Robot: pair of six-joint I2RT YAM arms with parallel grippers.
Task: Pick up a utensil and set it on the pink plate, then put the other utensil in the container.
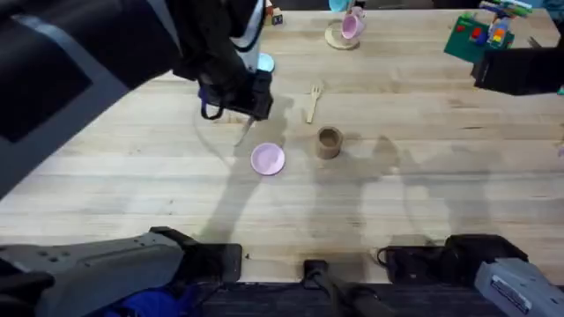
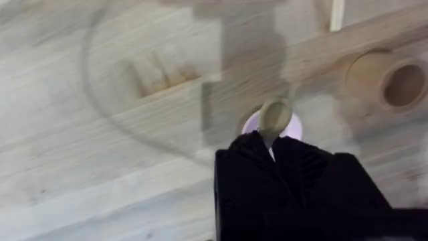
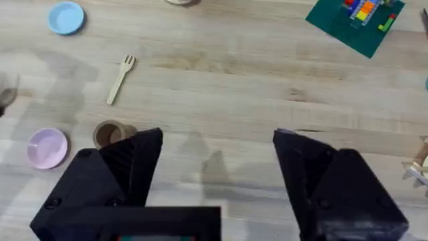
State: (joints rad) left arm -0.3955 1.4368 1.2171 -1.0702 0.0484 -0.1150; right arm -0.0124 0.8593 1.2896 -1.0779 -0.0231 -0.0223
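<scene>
Pale wood table (image 1: 414, 185), pink plate (image 1: 268, 159) as landmark. Left gripper (image 2: 271, 144) closed on spoon (image 2: 273, 118), hanging just above plate, slightly behind it. First step in hand: spoon carried, not yet set down. Next: lower, release onto plate. Fork (image 1: 313, 102) lies beyond plate; wooden cup (image 1: 329, 142) just right of plate. Right gripper (image 3: 217, 150) wide open, empty, well apart.
</scene>
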